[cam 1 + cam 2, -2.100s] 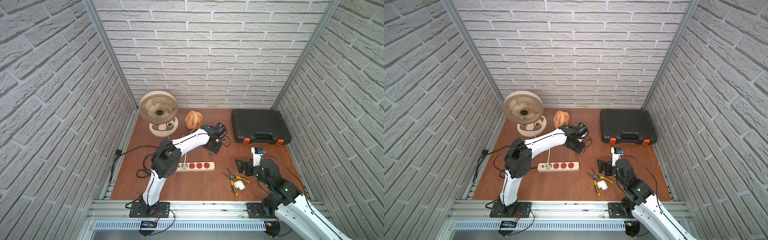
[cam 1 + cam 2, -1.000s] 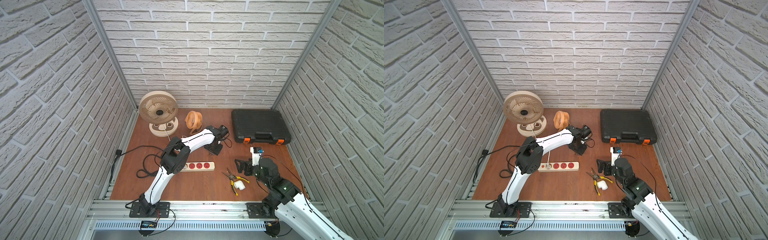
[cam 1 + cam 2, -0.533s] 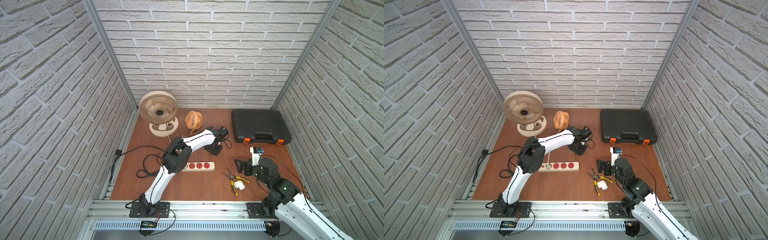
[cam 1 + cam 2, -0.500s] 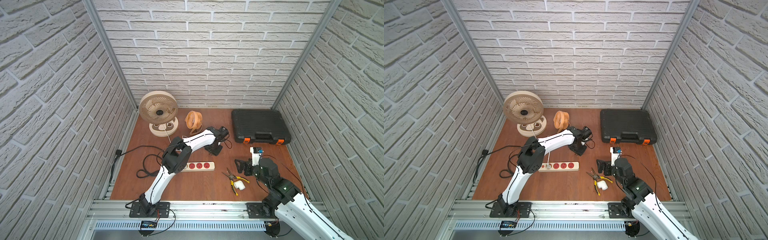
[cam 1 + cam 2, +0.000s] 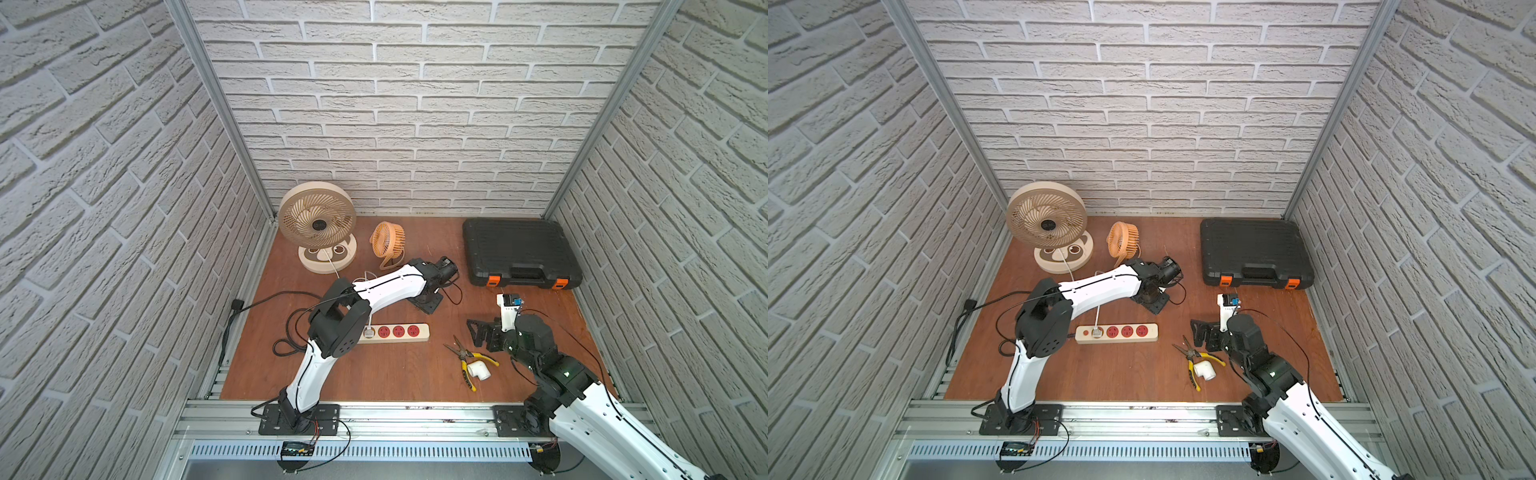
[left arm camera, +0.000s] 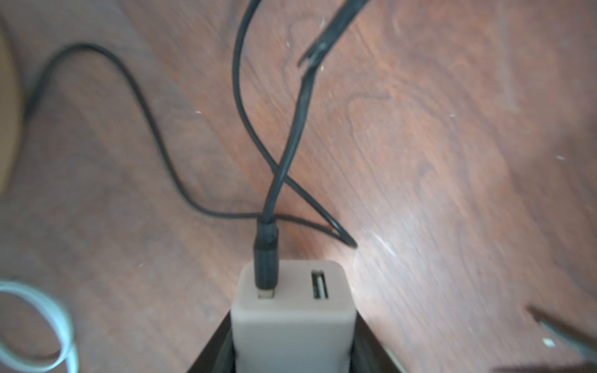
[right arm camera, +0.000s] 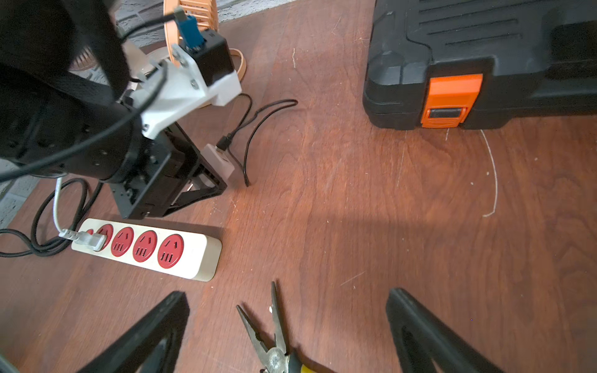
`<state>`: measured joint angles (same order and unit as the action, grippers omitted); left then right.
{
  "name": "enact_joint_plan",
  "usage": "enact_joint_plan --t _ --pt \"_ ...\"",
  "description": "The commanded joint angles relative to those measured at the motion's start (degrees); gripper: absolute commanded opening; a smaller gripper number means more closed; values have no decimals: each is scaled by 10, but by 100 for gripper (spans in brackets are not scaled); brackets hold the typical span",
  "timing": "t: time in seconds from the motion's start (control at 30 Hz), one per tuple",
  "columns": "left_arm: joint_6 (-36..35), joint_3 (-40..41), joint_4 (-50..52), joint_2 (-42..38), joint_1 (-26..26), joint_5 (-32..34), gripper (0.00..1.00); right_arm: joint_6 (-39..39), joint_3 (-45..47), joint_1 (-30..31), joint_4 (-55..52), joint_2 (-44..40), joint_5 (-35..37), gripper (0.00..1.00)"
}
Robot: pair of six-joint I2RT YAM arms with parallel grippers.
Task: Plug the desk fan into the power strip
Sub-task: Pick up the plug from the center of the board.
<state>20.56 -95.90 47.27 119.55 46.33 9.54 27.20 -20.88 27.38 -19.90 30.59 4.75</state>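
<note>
1. Fingers first: left fingers (image 6: 211, 350) pinched on the flat sides of the white USB adapter (image 6: 292, 310), with the black lead (image 6: 265, 258) seated in one port and the second port bare.
2. Right fingers (image 7: 168, 310) spread wide, gripping nothing, hanging over the pliers (image 7: 274, 358), well apart from the adapter.
3. Power strip (image 7: 208, 255) flat on the counter (image 5: 395, 374), near the left fingers on the robot's side. White plug (image 7: 87, 240) in the socket nearest the button end; three red sockets free.
4. Adapter low over the counter or touching it (cannot tell which); prongs hidden.
5. Adapter handling, as a judgement: expect a light, rigid, smooth block, prone to pivoting in the pinch under a push. Keep hold on the broad sides, toward the prong end, clear of the lead.
6. Lead thin and limp, looped on the counter, probably running to the orange fan (image 5: 388, 241) (route not traceable). Allow slack; avoid snagging.
7. Strip likely light and unfixed, so apt to skid under an off-centre push. Pin the bare cream end with the right fingers if needed.
</note>
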Motion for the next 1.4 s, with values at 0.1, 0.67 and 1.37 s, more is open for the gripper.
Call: enact_joint_plan --t 0.1,0.67,1.37 --pt "-19 53 -39 -90 5 43 21 4 -8 -2 47 26 -81 96" --pt "-76 204 -123 -242 27 54 23 56 -151 -22 75 218 -332 80" --pt "-126 381 -290 -408 41 32 25 123 -270 -67 165 433 -533 60"
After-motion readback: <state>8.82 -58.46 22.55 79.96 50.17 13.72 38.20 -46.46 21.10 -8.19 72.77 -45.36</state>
